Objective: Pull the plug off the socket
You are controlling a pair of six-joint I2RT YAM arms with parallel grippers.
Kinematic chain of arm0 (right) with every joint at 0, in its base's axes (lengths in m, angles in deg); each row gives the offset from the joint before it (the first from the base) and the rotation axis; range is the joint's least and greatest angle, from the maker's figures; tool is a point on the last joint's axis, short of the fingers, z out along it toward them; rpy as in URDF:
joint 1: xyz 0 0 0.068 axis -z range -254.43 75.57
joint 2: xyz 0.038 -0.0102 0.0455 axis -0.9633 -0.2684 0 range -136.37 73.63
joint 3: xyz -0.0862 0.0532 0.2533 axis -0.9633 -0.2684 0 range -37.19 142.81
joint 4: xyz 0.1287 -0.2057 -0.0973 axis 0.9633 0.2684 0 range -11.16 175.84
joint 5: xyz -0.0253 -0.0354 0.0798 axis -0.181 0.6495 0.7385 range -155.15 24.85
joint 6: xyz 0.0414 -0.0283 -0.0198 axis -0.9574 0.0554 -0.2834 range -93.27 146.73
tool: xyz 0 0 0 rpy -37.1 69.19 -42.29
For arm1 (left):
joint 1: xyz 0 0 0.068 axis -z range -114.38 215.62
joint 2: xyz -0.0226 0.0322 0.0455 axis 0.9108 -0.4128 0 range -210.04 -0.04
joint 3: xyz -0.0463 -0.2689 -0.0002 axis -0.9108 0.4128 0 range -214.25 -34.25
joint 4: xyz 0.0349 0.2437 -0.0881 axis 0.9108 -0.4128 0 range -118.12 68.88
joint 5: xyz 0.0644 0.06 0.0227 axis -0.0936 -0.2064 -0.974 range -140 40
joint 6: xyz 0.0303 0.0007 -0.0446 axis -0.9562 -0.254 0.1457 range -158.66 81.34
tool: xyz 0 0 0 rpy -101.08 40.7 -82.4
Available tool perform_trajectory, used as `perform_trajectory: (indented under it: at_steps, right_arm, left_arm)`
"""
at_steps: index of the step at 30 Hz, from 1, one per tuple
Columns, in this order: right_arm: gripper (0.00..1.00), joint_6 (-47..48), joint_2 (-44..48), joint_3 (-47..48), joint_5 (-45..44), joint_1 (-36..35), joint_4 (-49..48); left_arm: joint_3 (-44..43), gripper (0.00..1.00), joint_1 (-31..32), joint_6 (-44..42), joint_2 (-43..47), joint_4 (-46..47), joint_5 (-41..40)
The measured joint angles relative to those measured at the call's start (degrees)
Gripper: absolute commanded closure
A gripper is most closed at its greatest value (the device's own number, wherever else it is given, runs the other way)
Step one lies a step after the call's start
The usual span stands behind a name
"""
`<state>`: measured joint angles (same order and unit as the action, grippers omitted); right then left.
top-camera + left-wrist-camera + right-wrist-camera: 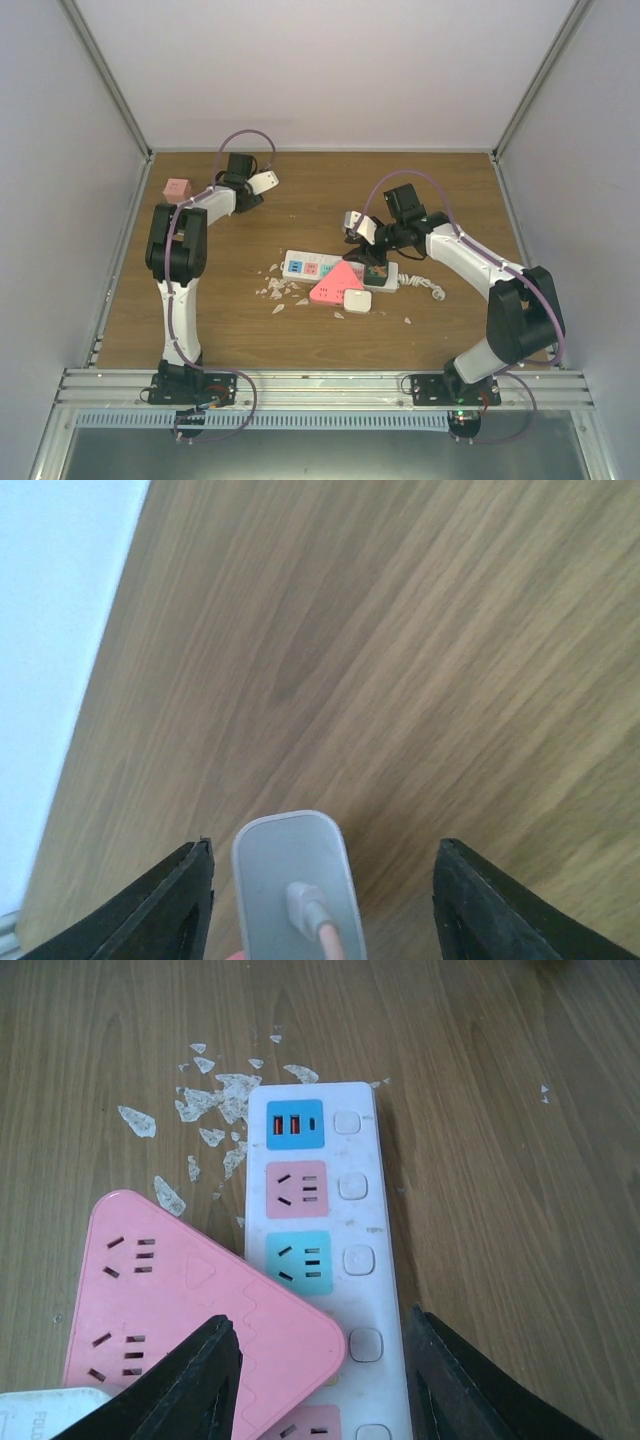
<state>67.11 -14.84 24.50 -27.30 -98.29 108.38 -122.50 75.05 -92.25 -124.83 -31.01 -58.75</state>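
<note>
The socket, a long white power strip (pixel 300 266) with pastel outlet faces, lies mid-table; it also shows in the right wrist view (pixel 345 1190). A pink triangular plug adapter (pixel 336 284) sits on it, and its corner covers part of the strip in the right wrist view (pixel 190 1310). A white block (pixel 355 301) rests at its near edge. My right gripper (pixel 368 252) is part open well above the strip, with nothing between its fingers. My left gripper (pixel 262 183) is open at the far left (pixel 325 845). A white rounded charger (pixel 295 880) with a pinkish cable lies between its fingers.
White flakes (pixel 275 290) are scattered left of the strip and show in the right wrist view (pixel 215 1100). A pink cube (pixel 178 188) sits by the left wall. The strip's coiled white cord (pixel 425 285) lies to its right. Enclosure walls ring the table.
</note>
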Motion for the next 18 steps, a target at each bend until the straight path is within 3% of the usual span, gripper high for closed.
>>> perform_trajectory:
  at_steps: [13, 18]
  right_arm:
    - [0.52, -0.02, 1.29, 0.0, 0.02, 1.05, 0.0]
    - [0.49, 0.04, 2.82, -0.2, 0.55, 1.81, 0.02]
  left_arm:
    - [0.07, 0.11, 0.94, 4.2, 2.99, -8.33, 11.89]
    - [0.13, 0.09, 1.33, 5.2, 7.43, -11.98, 19.1]
